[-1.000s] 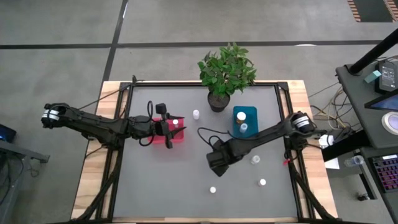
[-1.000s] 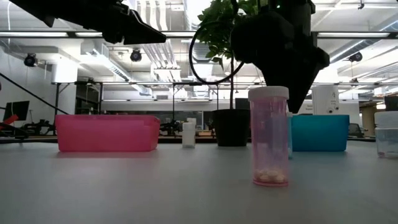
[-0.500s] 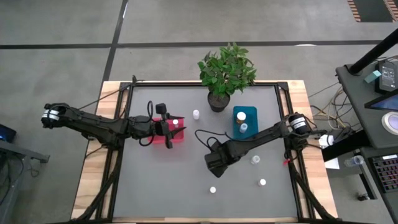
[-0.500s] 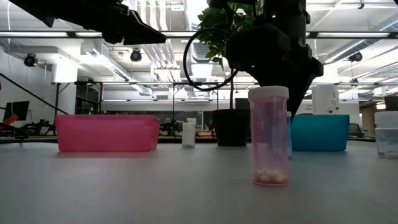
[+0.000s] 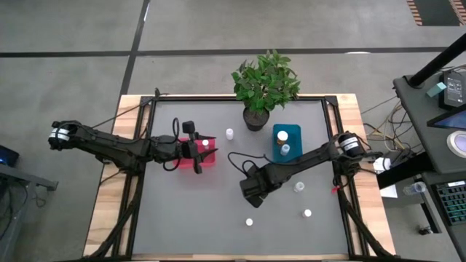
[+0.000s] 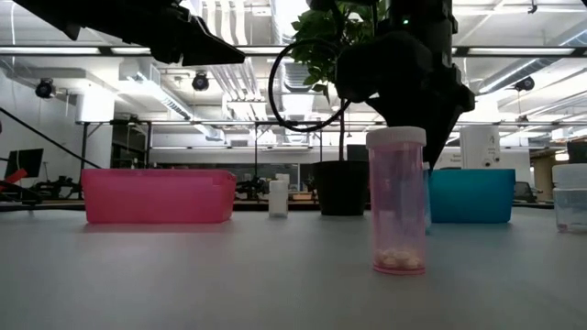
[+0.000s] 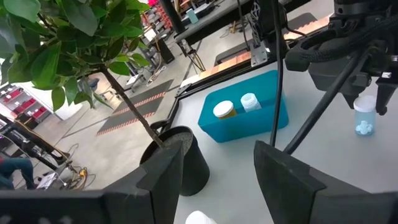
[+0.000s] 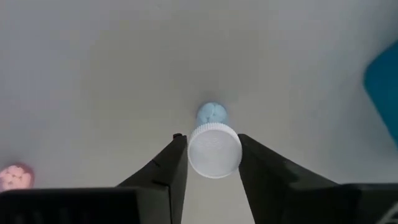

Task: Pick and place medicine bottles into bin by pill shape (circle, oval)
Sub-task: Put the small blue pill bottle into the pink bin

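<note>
A: Okay, quick, what's the right gripper [image 8: 213, 163] on?

B: A white-capped bottle [image 8: 214, 148] with blue pills, standing on the grey table [image 5: 182, 211] near centre, about seven o'clock from the teal bin [image 5: 277, 143]. Fingers sit either side of the cap, just about touching; can't tell if the pinch is firm yet.

A: Tips for the grab?

B: Keep the cap centred between the fingers, squeeze evenly, lift straight up so it doesn't tip. Check pill shape before choosing a bin.

A: Arm pose?

B: Right arm reaches in from three o'clock, wrist pointing straight down. Left gripper [image 5: 196, 147] hovers over the red bin [image 5: 207, 161] at nine o'clock, fingers spread, nothing between them.
</note>
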Controlling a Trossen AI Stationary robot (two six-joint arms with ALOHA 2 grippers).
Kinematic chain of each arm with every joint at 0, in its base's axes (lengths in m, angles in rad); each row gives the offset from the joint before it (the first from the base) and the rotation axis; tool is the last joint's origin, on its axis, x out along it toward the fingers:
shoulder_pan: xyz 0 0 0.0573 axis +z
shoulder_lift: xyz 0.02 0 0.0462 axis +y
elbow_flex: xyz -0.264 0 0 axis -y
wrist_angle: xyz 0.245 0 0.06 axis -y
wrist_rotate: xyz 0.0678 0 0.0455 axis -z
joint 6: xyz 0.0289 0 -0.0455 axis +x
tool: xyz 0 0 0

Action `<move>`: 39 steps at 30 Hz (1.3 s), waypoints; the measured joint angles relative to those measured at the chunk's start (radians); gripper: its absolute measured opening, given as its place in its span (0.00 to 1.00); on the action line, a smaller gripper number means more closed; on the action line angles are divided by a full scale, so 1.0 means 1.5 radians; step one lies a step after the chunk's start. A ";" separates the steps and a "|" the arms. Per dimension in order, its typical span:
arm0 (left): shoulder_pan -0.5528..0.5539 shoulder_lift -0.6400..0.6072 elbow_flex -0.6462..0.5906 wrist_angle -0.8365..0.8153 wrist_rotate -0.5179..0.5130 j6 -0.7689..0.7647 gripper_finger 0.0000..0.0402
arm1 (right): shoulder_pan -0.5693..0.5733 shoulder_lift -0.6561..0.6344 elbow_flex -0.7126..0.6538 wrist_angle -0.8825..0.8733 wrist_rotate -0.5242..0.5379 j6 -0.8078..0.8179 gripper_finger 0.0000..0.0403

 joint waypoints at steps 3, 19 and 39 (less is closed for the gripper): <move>0.000 0.000 0.000 0.000 0.000 -0.016 0.44 | 0.000 -0.011 0.001 -0.001 0.001 -0.020 0.31; -0.022 0.000 -0.001 -0.019 0.045 -0.148 0.44 | -0.024 -0.100 0.004 0.129 0.177 -0.213 0.29; -0.065 -0.151 -0.004 -0.199 -0.128 -0.109 0.44 | -0.150 -0.060 0.103 0.328 0.028 -0.421 0.29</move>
